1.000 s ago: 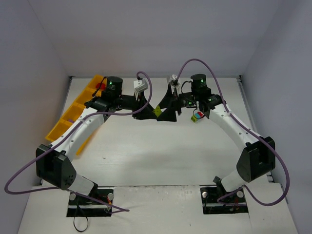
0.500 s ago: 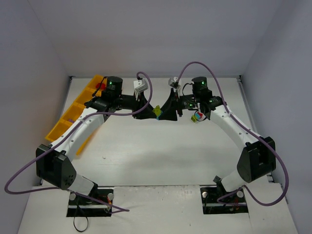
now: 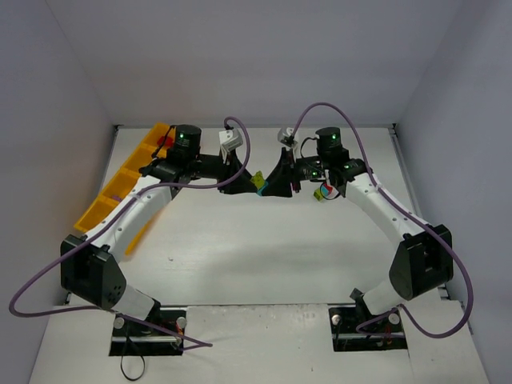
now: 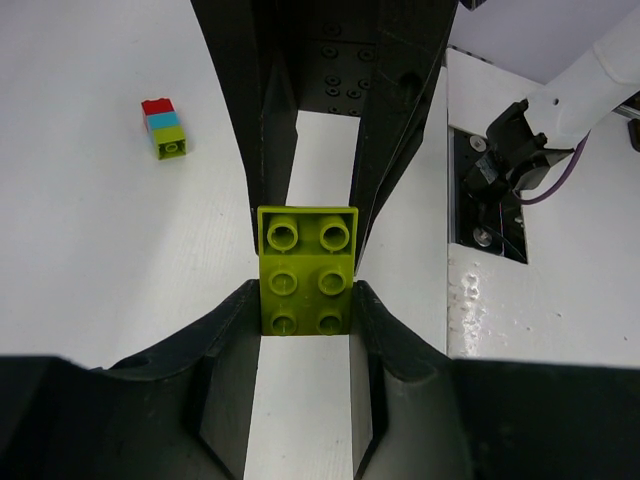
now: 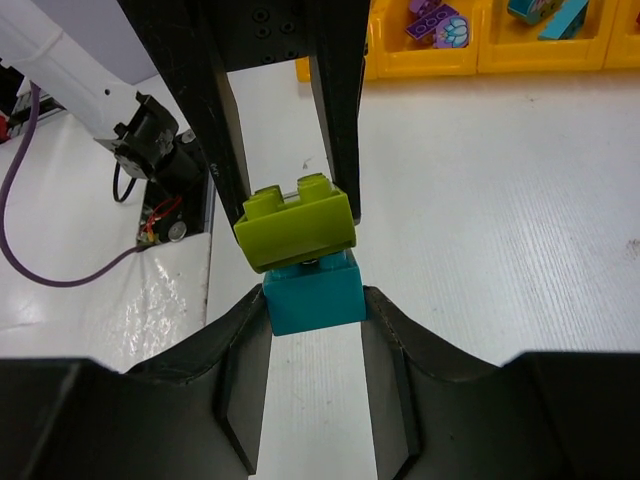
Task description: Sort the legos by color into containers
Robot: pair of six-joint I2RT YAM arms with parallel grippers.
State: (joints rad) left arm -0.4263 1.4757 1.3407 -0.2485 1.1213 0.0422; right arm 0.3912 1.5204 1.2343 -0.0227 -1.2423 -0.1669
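Above the middle of the table, a lime green lego [image 4: 307, 270] and a teal lego [image 5: 315, 292] are joined as one small stack. My left gripper [image 4: 305, 300] is shut on the lime lego [image 3: 258, 182]. Facing it, my right gripper [image 5: 316, 300] is shut on the teal one. In the right wrist view the lime lego [image 5: 297, 230] sits tilted on the teal lego's studs. The orange-yellow tray of containers [image 3: 120, 184] lies along the table's left side, away from both grippers [image 3: 264, 183].
A red, teal and lime stack [image 3: 324, 192] lies on the table under the right forearm, also visible as a stack [image 4: 165, 128] in the left wrist view. The tray [image 5: 430, 68] holds purple pieces [image 5: 440, 22] and teal pieces [image 5: 545, 12] in separate compartments.
My right gripper has moved down a little beside the left gripper and has shut on the teal lego. The left arm has kept still with the lime lego.
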